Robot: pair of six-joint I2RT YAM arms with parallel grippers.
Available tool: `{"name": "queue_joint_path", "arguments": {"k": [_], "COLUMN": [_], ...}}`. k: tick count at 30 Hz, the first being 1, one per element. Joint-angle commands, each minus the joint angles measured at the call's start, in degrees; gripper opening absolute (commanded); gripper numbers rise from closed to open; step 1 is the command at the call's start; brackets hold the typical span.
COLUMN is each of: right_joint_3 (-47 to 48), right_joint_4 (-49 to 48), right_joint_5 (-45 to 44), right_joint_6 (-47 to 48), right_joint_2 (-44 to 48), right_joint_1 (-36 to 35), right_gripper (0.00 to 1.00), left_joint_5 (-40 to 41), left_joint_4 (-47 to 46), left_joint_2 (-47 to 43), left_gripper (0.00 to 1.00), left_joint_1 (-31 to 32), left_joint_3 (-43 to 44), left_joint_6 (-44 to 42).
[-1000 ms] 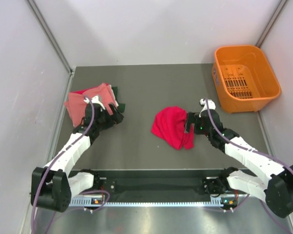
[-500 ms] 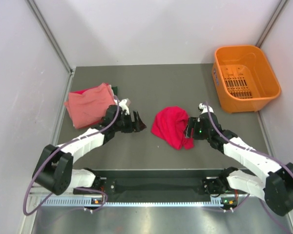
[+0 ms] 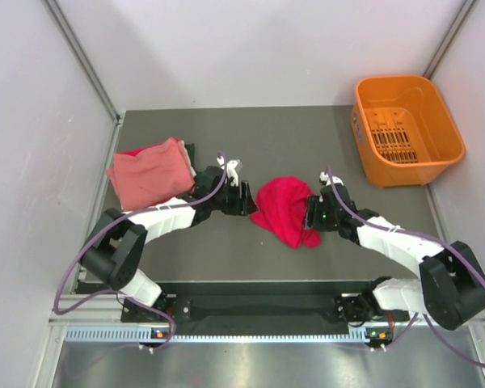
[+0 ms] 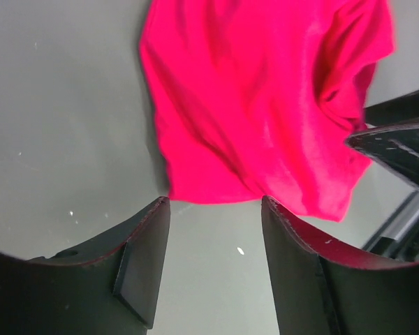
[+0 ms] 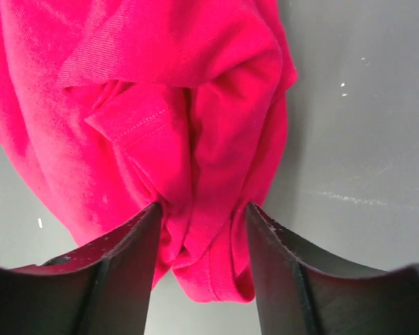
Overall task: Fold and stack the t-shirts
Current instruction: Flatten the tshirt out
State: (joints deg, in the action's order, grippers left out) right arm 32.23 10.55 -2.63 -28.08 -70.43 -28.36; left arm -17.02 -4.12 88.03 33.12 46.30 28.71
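A crumpled crimson red t-shirt (image 3: 281, 207) lies mid-table between both grippers. My left gripper (image 3: 247, 201) stands open at its left edge; in the left wrist view the red t-shirt (image 4: 265, 105) starts just beyond the fingertips and nothing lies between the jaws (image 4: 213, 206). My right gripper (image 3: 309, 214) is at the shirt's right edge, open, with a bunched fold of the red t-shirt (image 5: 195, 139) lying between its jaws (image 5: 202, 209) and touching both fingers. A folded salmon pink t-shirt (image 3: 149, 174) rests at the far left on a dark green t-shirt (image 3: 191, 150).
An orange plastic basket (image 3: 404, 129) stands at the back right corner, with nothing in it. White walls close in on the left, back and right. The arms' mounting rail (image 3: 259, 311) runs along the near edge.
My left arm has swung right from the pink t-shirt to the red shirt's left edge. Both grippers' jaws have narrowed. The right gripper has pushed slightly further into the red cloth.
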Motion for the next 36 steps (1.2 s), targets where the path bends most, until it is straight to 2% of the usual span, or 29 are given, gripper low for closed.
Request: {"name": "queue_joint_path", "arguments": {"k": [1,4,11,15,20,25,28,31,32,36], "right_joint_3": [1.4,0.5,3.1,6.8,10.6,11.4,11.7,11.2,11.4,14.7], "right_joint_4": [-3.1,-4.7,-2.1,-1.3,-2.0,-2.5,-1.9,-2.3,-2.0,-0.4], "right_joint_5": [1.0,1.8,-3.7,-4.1,-3.1,-3.7,-4.5,-5.1,-5.1,-3.4], "right_joint_6": [0.8,1.6,4.7,6.9,8.3,8.2,8.3,8.7,8.7,9.4], "right_joint_2": [0.1,2.0,4.3,-0.4,-5.7,-9.3,-10.9,-10.2,-9.5,-6.1], "right_joint_1": [-0.2,-1.0,-2.4,-2.4,-2.4,-2.7,-3.1,-4.8,-5.2,-8.1], "right_gripper": [0.51,0.55,0.56,0.44,0.49,0.46,0.34,0.17,0.00,0.00], "left_joint_5": [0.1,-0.1,2.5,2.2,4.7,5.3,5.2,5.4,5.9,8.5], "left_joint_4": [-5.1,-8.2,-5.8,-5.0,-4.7,-4.2,-4.1,-4.6,-4.7,-6.4], "left_joint_2": [2.3,3.4,6.1,6.5,4.4,3.8,3.6,2.9,2.1,-1.6], "left_gripper": [0.60,0.61,0.61,0.60,0.60,0.60,0.60,0.60,0.60,0.60], "left_joint_1": [0.3,0.6,0.7,0.9,0.8,0.8,0.8,0.8,0.8,0.8], "left_joint_3": [0.0,-1.5,0.1,0.9,-0.2,-0.3,-0.3,-0.8,-1.2,-3.6], "left_joint_6": [-1.3,-1.6,-2.2,-2.3,-2.9,-2.9,-2.7,-2.5,-2.4,-2.2]}}
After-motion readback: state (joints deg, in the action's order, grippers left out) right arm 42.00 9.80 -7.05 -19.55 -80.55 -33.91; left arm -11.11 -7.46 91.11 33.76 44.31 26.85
